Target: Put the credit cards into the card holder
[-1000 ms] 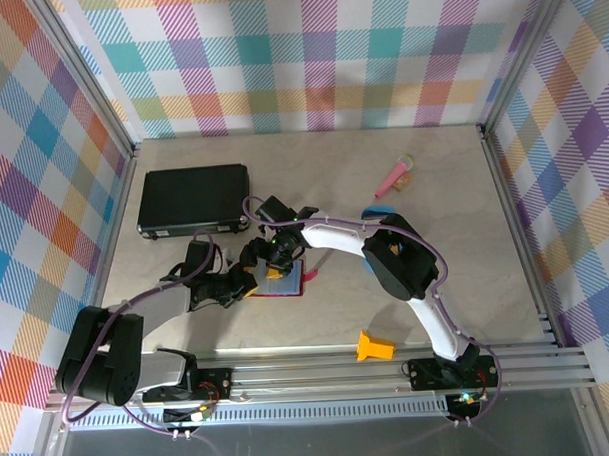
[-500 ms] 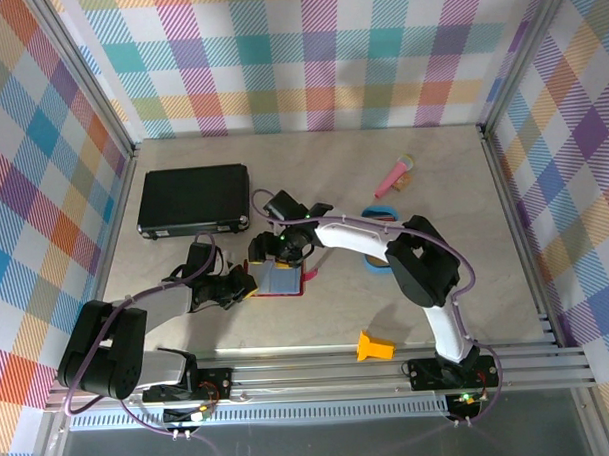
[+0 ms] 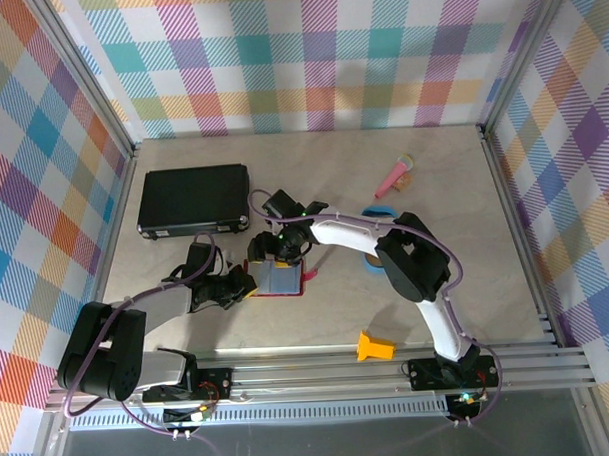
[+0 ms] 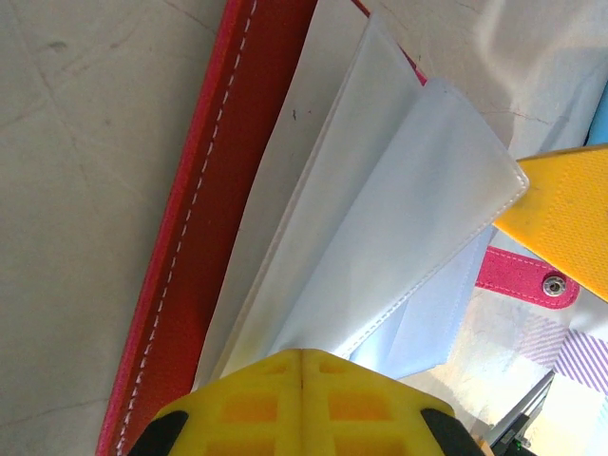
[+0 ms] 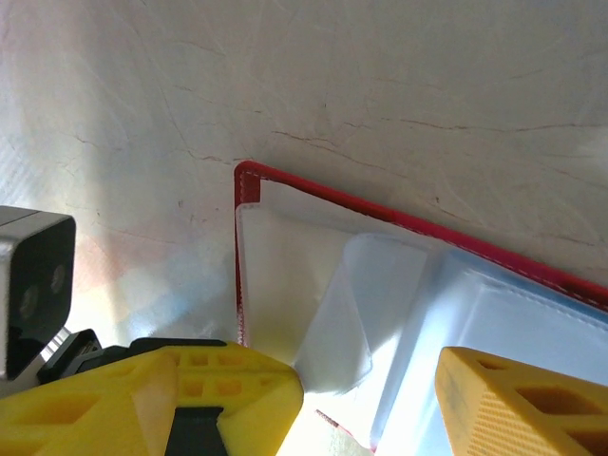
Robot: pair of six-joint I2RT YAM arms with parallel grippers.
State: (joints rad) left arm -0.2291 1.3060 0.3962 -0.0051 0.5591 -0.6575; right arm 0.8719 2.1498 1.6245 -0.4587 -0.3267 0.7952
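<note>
Left end effector [image 4: 302, 355] clamping card holder [image 4: 185, 247] edge, right end effector [image 5: 366, 382] wide above it

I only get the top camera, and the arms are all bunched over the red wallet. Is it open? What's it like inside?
Observer: Yes, it is open. The left wrist camera shows the wallet with pale grey-blue pockets fanned up from its red stitched edge.
Operator: Is the left gripper squeezing something?
Observer: The left gripper is shut, its yellow fingers meeting at the pockets' near end. I cannot tell whether a flap is pinched.
Operator: And the other one?
Observer: The right wrist camera shows the right gripper open and holding nothing, with one finger on each side above the wallet's corner.
</note>
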